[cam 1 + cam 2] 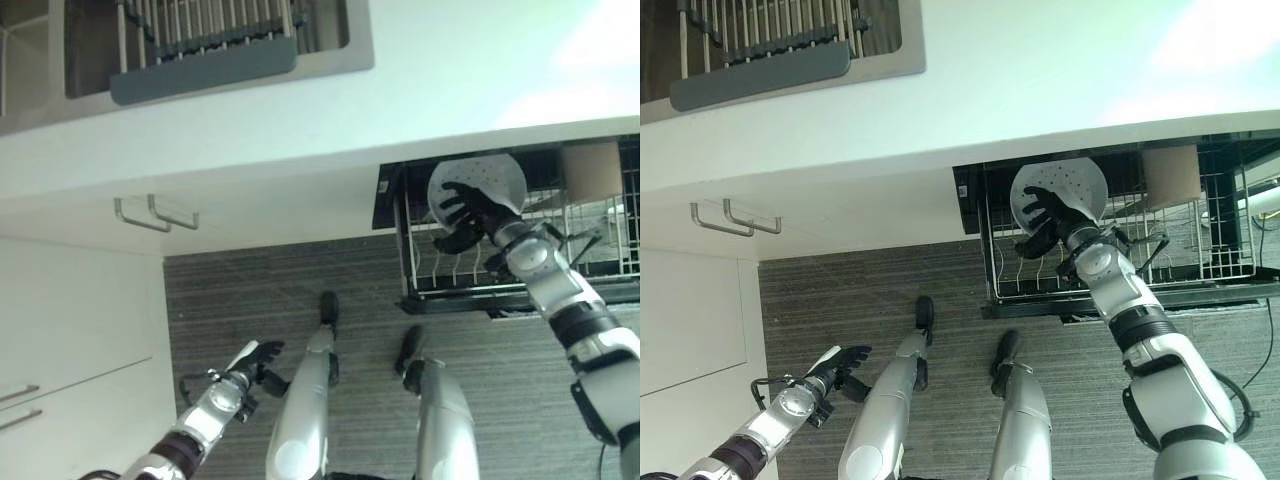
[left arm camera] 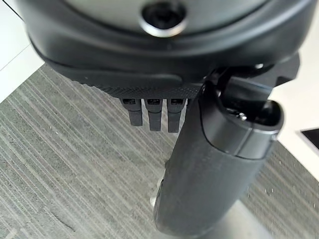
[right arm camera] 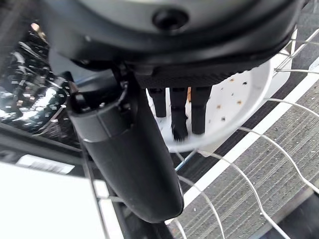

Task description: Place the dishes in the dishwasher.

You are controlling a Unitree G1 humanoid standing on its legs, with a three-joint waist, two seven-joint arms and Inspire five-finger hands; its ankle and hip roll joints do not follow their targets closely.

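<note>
Plate [image 1: 1065,188], white and speckled, face up, nearly flat on dishwasher rack [image 1: 1200,268], under open right robot hand [image 1: 1048,222]. Probably rigid, smooth, breakable; best gripped by edge. Left robot hand [image 1: 836,372] relaxed, empty.

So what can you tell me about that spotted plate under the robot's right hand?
The plate is round and pale, whitish with small dark and orange speckles, and looks like ceramic or plastic. It lies face up, nearly flat, over the wire tines at the left end of the pulled-out dishwasher rack. The right hand is open above it, fingers spread over its face, thumb at the lower rim.
</note>
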